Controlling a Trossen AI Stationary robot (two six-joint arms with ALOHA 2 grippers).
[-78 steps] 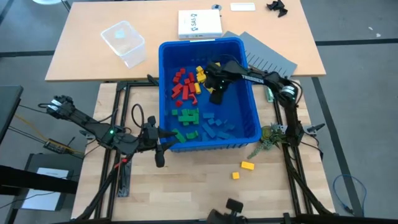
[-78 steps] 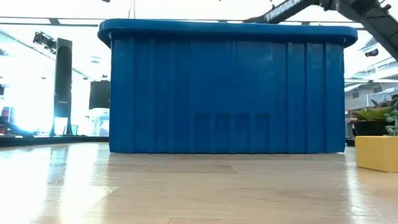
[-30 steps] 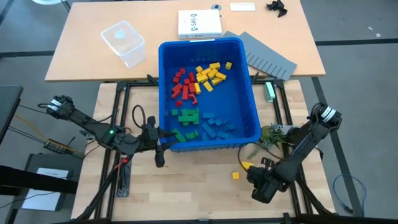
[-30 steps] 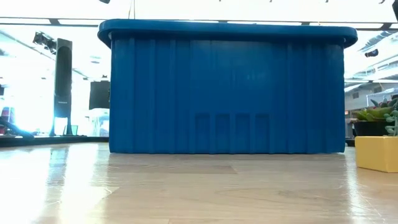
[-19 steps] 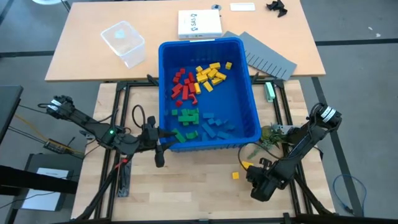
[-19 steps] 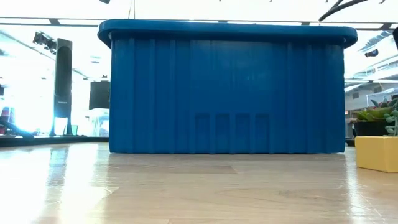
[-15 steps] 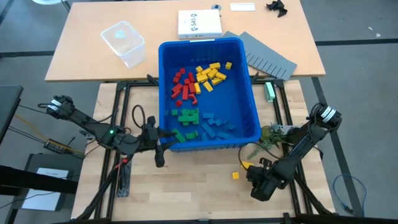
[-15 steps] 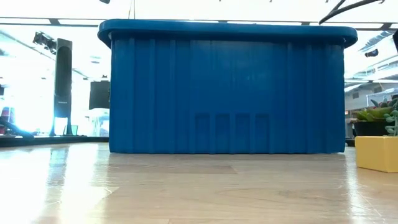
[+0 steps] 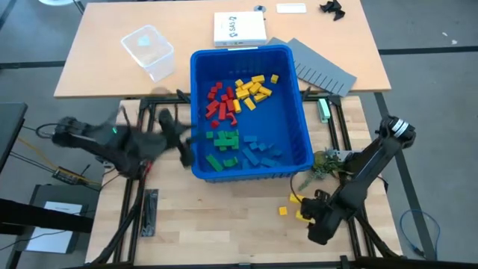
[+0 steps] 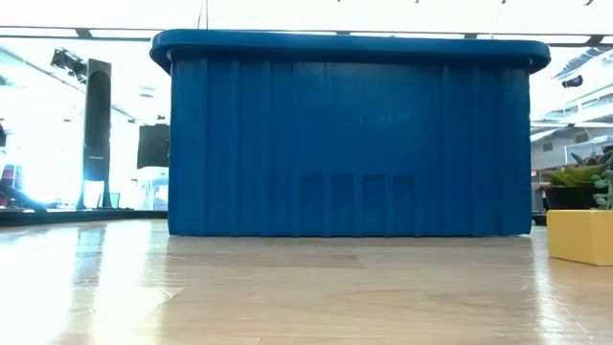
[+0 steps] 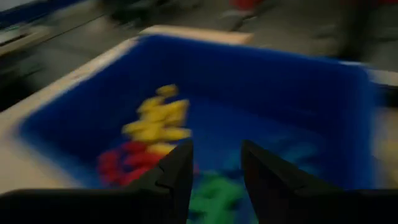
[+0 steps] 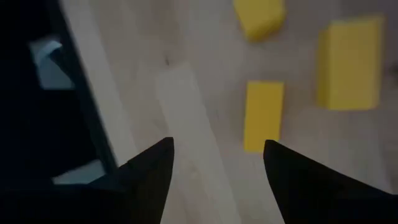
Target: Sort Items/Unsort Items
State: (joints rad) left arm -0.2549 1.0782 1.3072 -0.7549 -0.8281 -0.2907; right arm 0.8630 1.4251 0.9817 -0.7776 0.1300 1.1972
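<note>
Blocks in bin: red (image 9: 219,102), yellow (image 9: 254,90), green (image 9: 223,140) and blue (image 9: 258,149) groups lie apart inside the blue bin (image 9: 302,112).
Loose blocks: three yellow blocks (image 12: 263,115) lie on the wooden worktop (image 9: 224,224), near the bin's front right corner.
Right end effector (image 12: 214,165): fingers apart, empty, well above the loose blocks.
Left end effector (image 11: 214,168): fingers partly apart, empty, at the bin's left rim.
Handling: the blocks look light, stiff and smooth, so they may slip; best to pinch across the two flat long sides.
</note>
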